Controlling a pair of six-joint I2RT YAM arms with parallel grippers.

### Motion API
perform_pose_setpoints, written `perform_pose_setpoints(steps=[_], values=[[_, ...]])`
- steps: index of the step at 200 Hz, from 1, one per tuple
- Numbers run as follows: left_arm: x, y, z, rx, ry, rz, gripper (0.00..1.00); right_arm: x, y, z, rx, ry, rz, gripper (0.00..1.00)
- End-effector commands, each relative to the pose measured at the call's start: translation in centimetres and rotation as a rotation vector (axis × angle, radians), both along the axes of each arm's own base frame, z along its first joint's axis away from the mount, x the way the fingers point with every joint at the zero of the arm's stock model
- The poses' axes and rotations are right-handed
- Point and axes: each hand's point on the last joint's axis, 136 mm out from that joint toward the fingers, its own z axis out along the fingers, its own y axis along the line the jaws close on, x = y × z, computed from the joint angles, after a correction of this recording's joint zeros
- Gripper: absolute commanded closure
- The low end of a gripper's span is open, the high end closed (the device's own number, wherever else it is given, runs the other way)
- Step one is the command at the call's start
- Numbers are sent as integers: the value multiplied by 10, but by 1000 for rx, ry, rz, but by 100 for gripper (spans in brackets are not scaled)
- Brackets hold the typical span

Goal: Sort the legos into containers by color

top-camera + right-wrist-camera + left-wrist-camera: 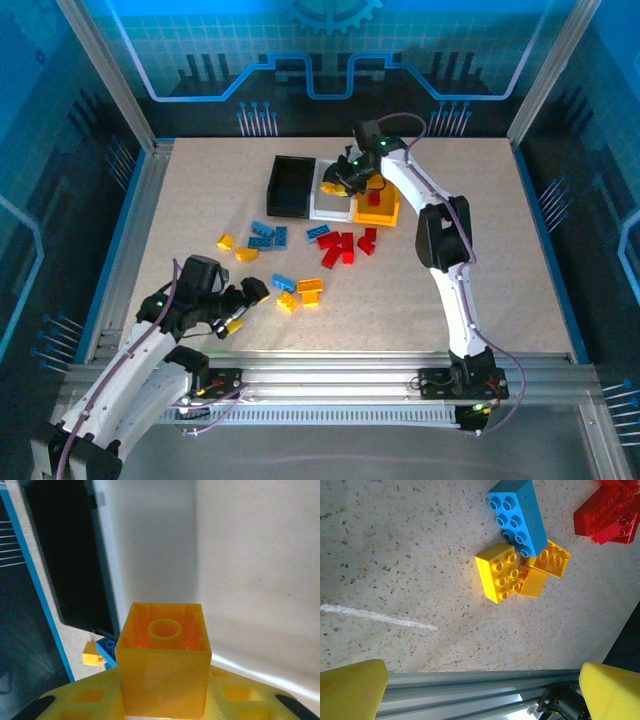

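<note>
Over the table, bins: black bin [290,187], white bin [327,207] and yellow-orange bin [380,212] are sitting side by side at upper centre.
Over the table, legos: loose legos [343,246] are lying mid-frame, below the bins.
Over the table, arms: right gripper [346,180] is hanging above the white bin; left gripper [245,308] is hovering at lower left.
Left wrist, claw: left gripper [480,690] is standing wide open along the bottom edge.
Left wrist, bricks: yellow brick [497,572] and blue brick [517,515] are lying together at upper centre.
Right wrist, claw: right gripper [162,702] is pinching an upturned orange-yellow brick [162,655] over the white bin [240,570], with the black bin [65,555] at left.

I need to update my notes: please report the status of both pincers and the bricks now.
Left pincer open, empty, near loose bricks. Right pincer shut on yellow brick, above white bin. Nothing blocks the drop.
</note>
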Motion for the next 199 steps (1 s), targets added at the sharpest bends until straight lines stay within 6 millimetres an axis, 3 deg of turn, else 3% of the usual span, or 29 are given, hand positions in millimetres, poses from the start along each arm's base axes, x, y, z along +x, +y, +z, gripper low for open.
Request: perform_pose_setpoints(steps=[1,55,102,140,174,199], values=[[-2,0,6,12,-8,-27,1,-3,0,-1,-20,30,-13,59],[9,-3,12,26,-17,-52,1,-4,0,3,-21,24,-14,53],[17,-4,23,35,-40,-67,1,-15,1,26,-34,-20,28,49],[16,3,26,71,-50,-59,1,-57,3,51,-112,-85,141,42],[21,36,30,213,-15,-4,1,-107,-3,52,-166,-99,219,40],[43,51,33,285,4,-15,1,-141,-12,47,-180,-80,250,38]])
